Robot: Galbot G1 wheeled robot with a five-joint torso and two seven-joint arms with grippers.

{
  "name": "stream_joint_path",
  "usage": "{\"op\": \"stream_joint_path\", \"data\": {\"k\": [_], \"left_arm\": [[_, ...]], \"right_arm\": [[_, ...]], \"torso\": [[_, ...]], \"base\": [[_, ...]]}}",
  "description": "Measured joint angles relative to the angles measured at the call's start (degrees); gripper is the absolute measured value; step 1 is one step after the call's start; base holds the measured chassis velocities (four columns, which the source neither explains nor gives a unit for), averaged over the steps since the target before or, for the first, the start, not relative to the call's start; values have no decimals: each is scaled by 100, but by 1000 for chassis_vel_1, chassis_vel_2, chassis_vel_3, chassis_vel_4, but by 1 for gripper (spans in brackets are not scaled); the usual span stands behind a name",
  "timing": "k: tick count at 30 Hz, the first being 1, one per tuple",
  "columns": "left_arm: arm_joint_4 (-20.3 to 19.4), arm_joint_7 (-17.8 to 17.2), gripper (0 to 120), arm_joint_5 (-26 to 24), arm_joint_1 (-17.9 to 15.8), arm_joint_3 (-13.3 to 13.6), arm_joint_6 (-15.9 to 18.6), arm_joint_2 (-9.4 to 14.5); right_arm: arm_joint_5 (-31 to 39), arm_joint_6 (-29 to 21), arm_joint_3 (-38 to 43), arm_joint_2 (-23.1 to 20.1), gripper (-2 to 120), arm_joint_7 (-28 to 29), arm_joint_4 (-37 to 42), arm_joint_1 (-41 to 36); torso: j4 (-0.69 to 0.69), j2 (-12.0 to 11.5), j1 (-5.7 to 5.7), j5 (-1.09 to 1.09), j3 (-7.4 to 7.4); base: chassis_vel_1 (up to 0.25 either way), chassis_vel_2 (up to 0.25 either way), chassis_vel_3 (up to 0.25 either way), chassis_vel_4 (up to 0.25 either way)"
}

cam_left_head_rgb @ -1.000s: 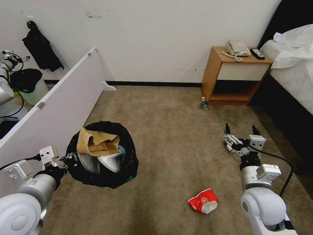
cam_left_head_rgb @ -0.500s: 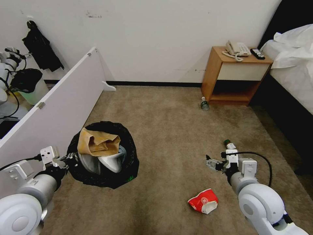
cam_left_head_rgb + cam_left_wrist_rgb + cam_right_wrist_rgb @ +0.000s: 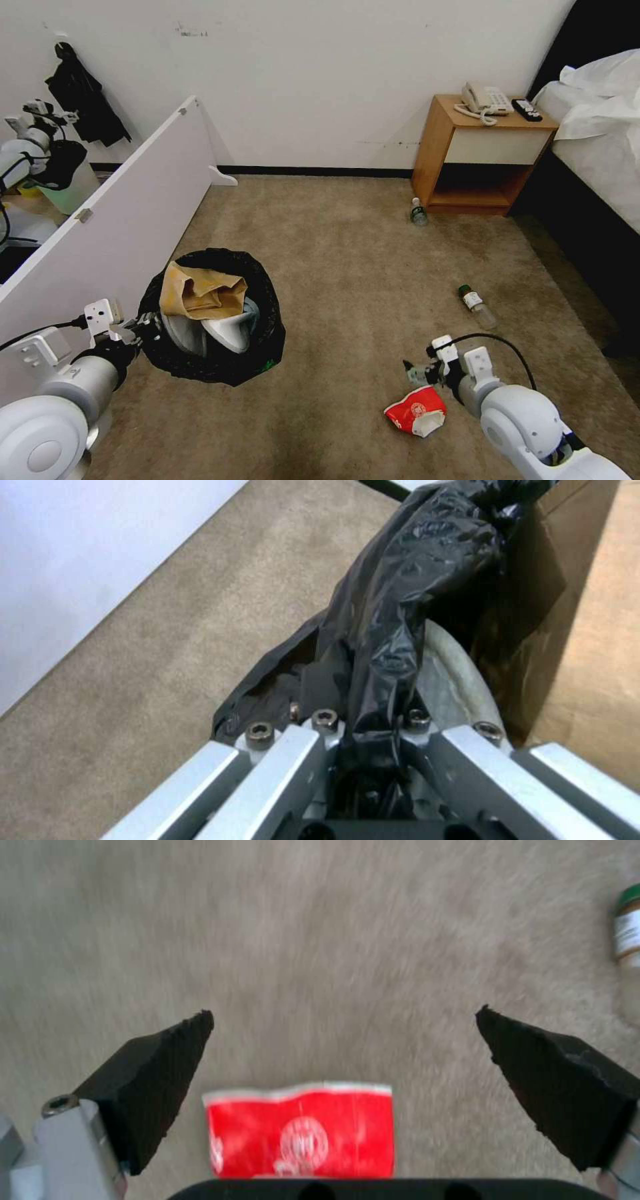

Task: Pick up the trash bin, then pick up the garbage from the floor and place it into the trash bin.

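since a second ago the right end effector (image 3: 415,375) has swung near, open, above the wrapper (image 3: 415,411). the left end effector (image 3: 143,327) grips the bin (image 3: 263,347) liner; thin plastic could slip, and the flat wrapper might slide on carpet (image 3: 347,267).

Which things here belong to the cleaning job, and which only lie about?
Job: trash bin held by left gripper; red-white wrapper below open right gripper; two bottles; floor.
Just there: nightstand, telephone, bed, white board.
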Motion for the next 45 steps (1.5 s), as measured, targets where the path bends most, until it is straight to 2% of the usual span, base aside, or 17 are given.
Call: {"op": "stream_joint_path", "data": {"k": [6,8,9,11,15,18,19,21,22,24,30,33,35,45], "left_arm": [[17,7,1,0,2,-10,0,7],[34,10,1,-2,-3,-10,0,6],[34,10,1,-2,-3,-10,0,6],[43,13,1,-3,-14,-10,0,7],[55,14,1,-3,-24,-6,0,9],[69,14,1,8,-44,17,0,6],[69,14,1,8,-44,17,0,6],[71,14,1,24,-47,35,0,-6],[71,14,1,24,-47,35,0,-6],[71,14,1,36,-44,38,0,-12],[70,14,1,40,-28,34,0,-14],[60,15,1,44,-19,26,0,-20],[52,17,1,50,-12,26,0,-34],[43,17,1,78,-4,24,0,-62]], "right_arm": [[-262,10,-199,-97,100,-213,-276,3],[-790,143,-293,-101,100,-541,-571,-18],[-790,143,-293,-101,100,-541,-571,-18],[-1276,417,-320,-101,100,-900,-769,-74],[-1607,559,-324,-120,100,-1199,-863,-113],[-2322,705,-263,-153,100,-1940,-937,-150],[-2322,705,-263,-153,100,-1940,-937,-150],[-3186,858,-162,-157,100,-2815,-989,-136],[-3186,858,-162,-157,100,-2815,-989,-136],[-3761,1083,-120,-129,100,-3314,-1083,-79],[-4025,1285,-101,-99,100,-3603,-1189,-8],[-4210,1522,-89,-91,100,-3852,-1285,43],[-4479,1852,-80,-71,100,-4045,-1444,126],[-5115,2419,-126,96,100,-4232,-2105,442]], "torso": [[-1,0,0,0,0],[0,0,0,0,0],[0,0,0,0,0],[-1,0,0,0,0],[0,0,0,0,0],[-1,0,0,0,0],[-1,0,0,0,0],[-1,0,0,-1,0],[-1,0,0,-1,0],[-1,0,0,0,0],[0,0,0,0,0],[0,0,0,0,0],[0,0,0,0,0],[0,0,0,-1,0]], "base": [[0,0,0,0],[0,0,0,0],[0,0,0,0],[0,0,0,0],[0,0,0,0],[0,0,0,0],[0,0,0,0],[0,0,0,0],[0,0,0,0],[0,0,0,0],[0,0,0,0],[0,0,0,0],[0,0,0,0],[0,0,0,0]]}}
